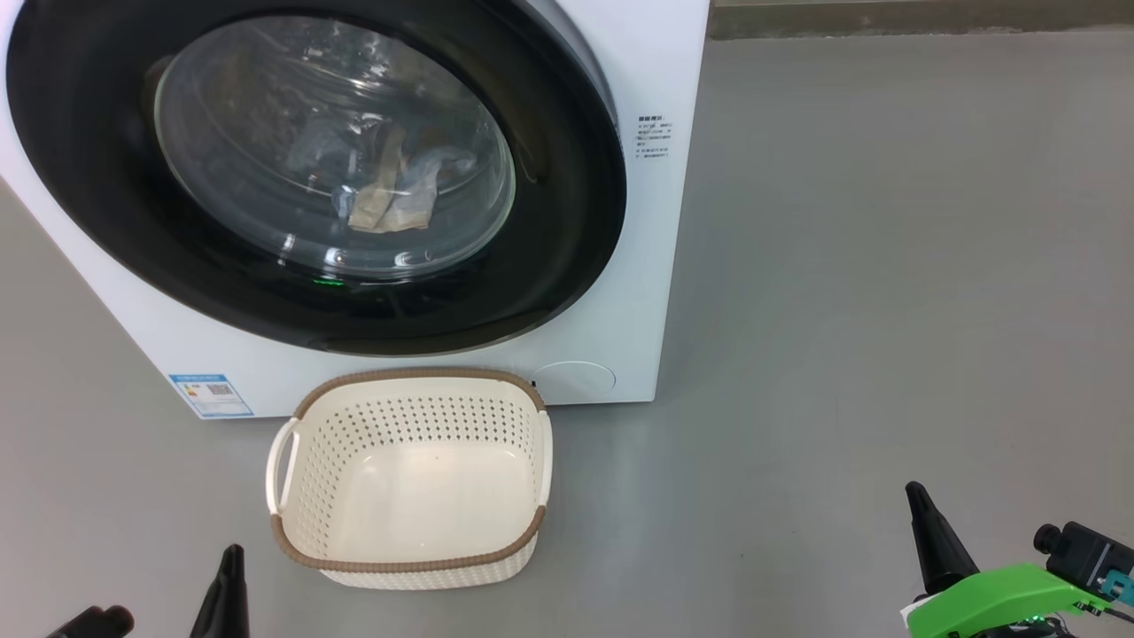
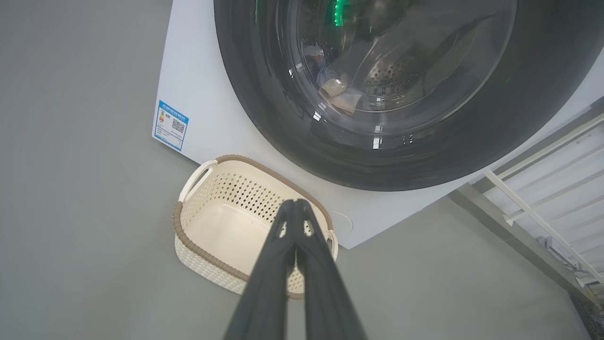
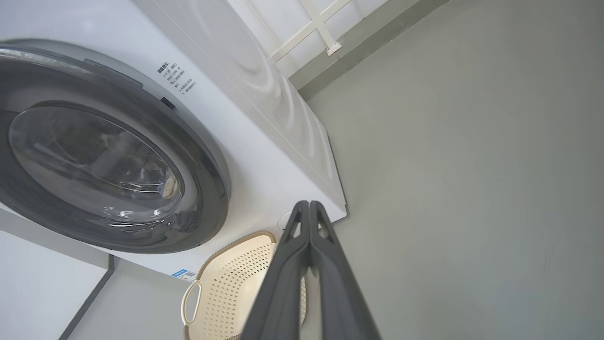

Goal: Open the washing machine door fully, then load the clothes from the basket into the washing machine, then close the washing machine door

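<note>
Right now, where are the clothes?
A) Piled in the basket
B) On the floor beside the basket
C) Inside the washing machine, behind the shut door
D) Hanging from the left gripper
C: pale crumpled clothes lie inside the washing machine, seen through the glass of its shut door, and the basket in front of it stands empty.

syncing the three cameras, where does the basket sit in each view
Head view: basket lower centre-left, on the floor before the washing machine.
Left wrist view: basket lower centre-left, partly behind the left end effector.
Right wrist view: basket at the bottom edge, left of centre, cut off by the frame.
Shared landmark: the blue label sticker near the basket.
</note>
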Tool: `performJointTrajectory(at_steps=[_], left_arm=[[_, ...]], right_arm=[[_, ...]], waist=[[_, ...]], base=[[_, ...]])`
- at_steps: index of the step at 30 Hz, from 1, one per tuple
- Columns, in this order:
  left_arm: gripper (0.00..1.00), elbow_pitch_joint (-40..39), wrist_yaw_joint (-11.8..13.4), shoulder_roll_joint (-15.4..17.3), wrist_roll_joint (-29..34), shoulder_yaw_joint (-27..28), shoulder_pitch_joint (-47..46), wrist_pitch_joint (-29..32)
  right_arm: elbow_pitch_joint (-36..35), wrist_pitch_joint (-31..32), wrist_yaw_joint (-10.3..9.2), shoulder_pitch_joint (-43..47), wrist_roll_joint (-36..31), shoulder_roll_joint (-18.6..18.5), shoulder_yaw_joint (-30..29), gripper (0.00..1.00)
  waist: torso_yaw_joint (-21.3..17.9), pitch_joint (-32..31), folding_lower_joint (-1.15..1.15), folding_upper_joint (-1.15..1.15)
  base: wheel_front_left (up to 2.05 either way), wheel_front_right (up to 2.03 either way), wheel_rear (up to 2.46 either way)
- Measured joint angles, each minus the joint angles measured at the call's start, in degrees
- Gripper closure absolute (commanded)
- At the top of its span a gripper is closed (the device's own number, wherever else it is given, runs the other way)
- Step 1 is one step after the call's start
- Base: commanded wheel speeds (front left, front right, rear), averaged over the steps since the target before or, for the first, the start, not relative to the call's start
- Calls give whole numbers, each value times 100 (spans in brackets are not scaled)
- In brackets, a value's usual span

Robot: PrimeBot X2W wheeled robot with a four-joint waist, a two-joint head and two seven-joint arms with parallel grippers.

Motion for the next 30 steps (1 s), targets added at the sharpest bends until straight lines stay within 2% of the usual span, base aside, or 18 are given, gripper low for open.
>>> performJointTrajectory(at_steps=[30], left_arm=[[100, -96, 0, -130, -1510, 165, -92, 456]], right_arm=[[-276, 467, 0, 0, 1563, 158, -220, 100]], waist=[[12, -61, -1, 0]], base=[[0, 0, 0]])
